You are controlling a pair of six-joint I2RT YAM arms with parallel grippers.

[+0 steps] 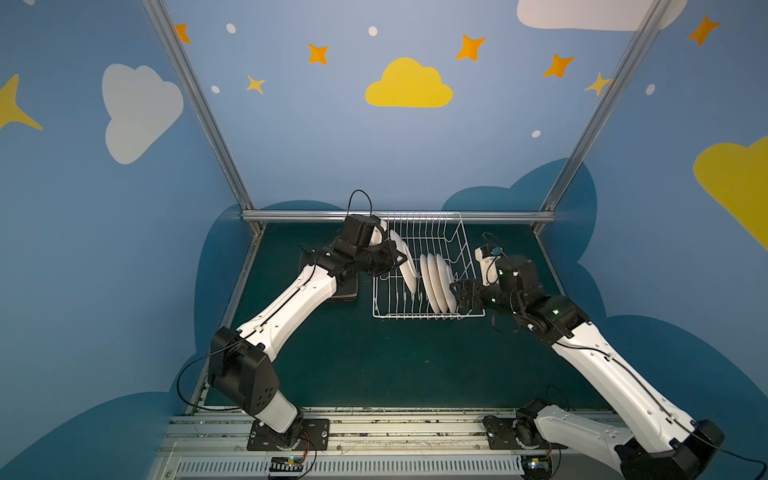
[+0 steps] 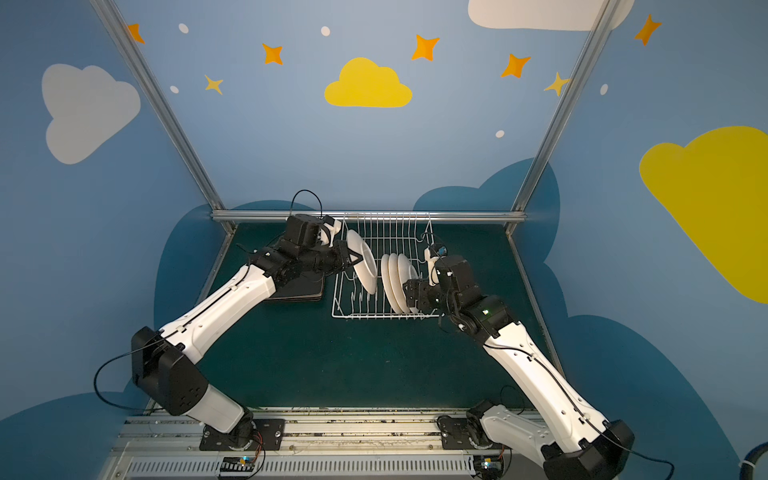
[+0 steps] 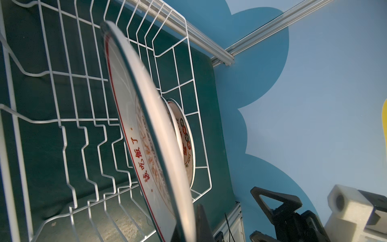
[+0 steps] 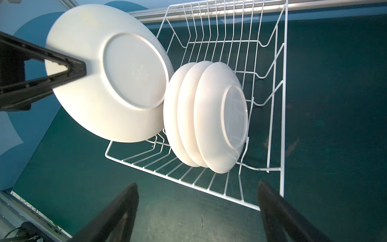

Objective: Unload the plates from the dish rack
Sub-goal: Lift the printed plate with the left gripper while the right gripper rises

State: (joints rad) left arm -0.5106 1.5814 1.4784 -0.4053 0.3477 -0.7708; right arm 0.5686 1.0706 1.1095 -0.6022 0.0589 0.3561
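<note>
White round plate (image 1: 409, 274) pinched by its rim in the left gripper (image 1: 397, 258), tilted over the white wire dish rack (image 1: 395, 305), black square plate stack (image 1: 345, 295) on the dark green tabletop (image 1: 374, 365) just below and behind that gripper.

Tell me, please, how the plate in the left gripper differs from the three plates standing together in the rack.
The held plate is clamped at its rim by the left gripper and leans tilted, alone; the three plates stand on edge in the dish rack, packed close together, with no gripper on them. All four are round with plain white backs.
</note>
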